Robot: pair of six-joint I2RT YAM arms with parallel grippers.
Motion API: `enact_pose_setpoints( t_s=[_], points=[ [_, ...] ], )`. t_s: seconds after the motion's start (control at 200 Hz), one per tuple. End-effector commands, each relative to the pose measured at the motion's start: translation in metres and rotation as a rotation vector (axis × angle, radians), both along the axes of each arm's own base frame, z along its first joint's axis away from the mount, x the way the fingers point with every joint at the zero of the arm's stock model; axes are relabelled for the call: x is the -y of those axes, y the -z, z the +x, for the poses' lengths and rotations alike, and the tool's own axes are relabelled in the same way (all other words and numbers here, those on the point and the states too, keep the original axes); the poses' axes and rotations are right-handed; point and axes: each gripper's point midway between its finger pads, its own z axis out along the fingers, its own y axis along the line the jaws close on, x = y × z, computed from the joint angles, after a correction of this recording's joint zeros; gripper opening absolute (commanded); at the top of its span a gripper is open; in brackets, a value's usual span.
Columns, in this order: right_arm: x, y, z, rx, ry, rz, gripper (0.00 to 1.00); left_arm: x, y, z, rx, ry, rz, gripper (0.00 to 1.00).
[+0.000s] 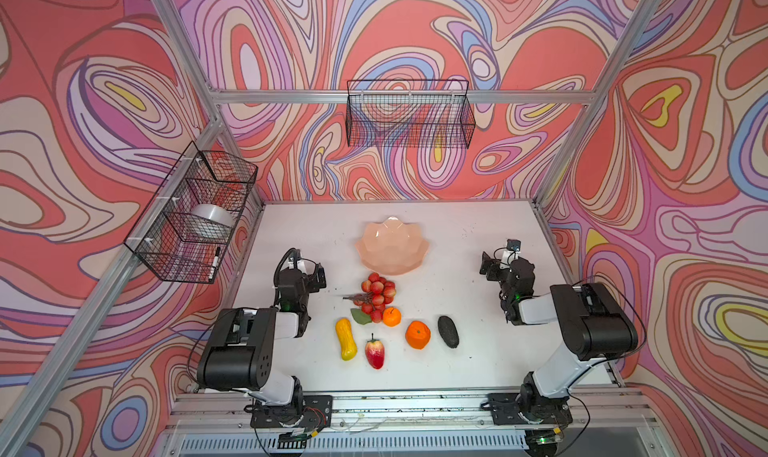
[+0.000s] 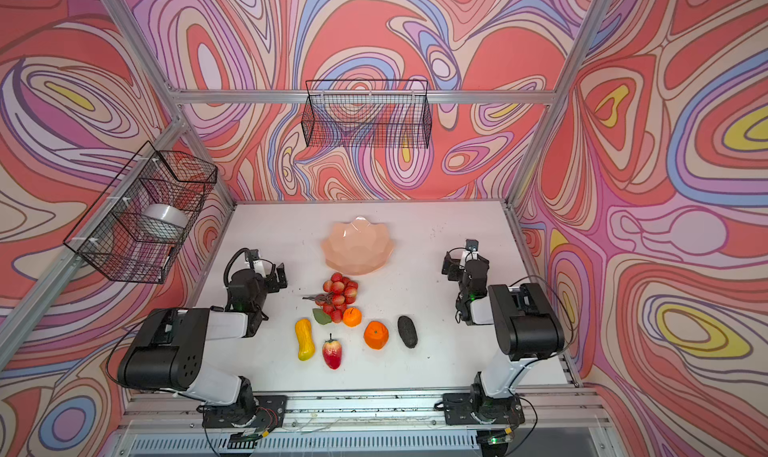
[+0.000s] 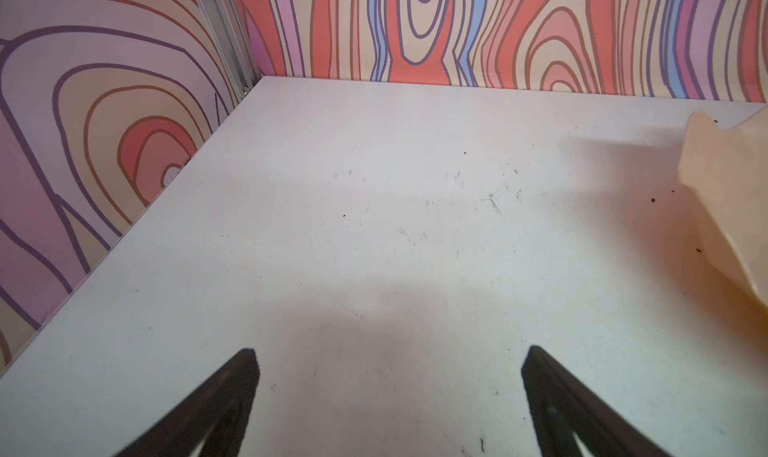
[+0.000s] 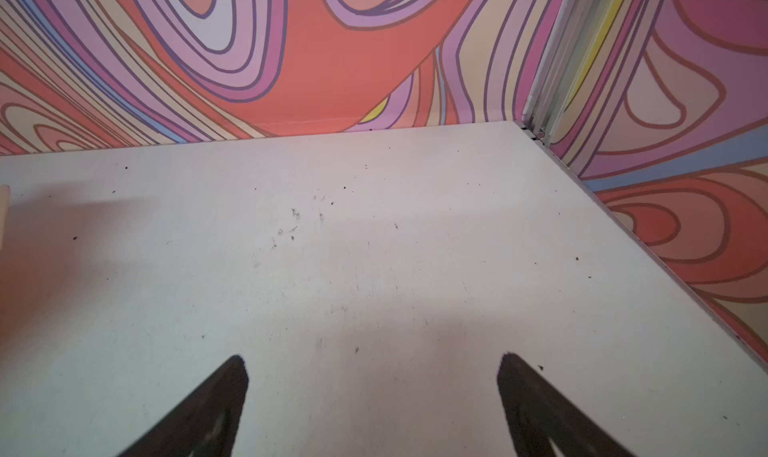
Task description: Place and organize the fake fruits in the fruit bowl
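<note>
The peach-pink fruit bowl (image 1: 392,246) (image 2: 358,247) stands empty at mid-table. In front of it lie the fake fruits: a red grape bunch (image 1: 377,296), a small orange (image 1: 391,316), a bigger orange (image 1: 417,334), a black avocado (image 1: 448,331), a yellow elongated fruit (image 1: 346,338) and a red-yellow tapered fruit (image 1: 374,353). My left gripper (image 1: 316,277) (image 3: 390,359) hovers open left of the bunch, over bare table. The bowl's edge (image 3: 727,210) shows in the left wrist view. My right gripper (image 1: 487,264) (image 4: 374,365) is open and empty, right of the bowl.
A black wire basket (image 1: 195,214) on the left wall holds a white round bowl (image 1: 212,220) and a marker (image 1: 216,259). Another wire basket (image 1: 409,114) hangs on the back wall. Patterned walls and aluminium posts close in the white table (image 1: 478,234) on three sides.
</note>
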Motion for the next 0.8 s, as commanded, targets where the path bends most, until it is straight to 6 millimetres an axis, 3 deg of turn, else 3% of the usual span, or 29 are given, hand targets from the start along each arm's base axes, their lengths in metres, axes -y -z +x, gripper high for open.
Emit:
enact_pose_setpoints(
  t_s=[0.0,0.796],
  points=[
    [0.0018,0.0013,0.0021,-0.007,0.000,-0.005,0.98,0.0023,0.0005,0.0012,0.002,0.017,0.012,1.00],
    [0.0017,0.0026,0.0038,-0.015,-0.005,0.006,0.98,0.0025,0.0014,0.0037,-0.010,0.016,0.012,1.00]
  ],
)
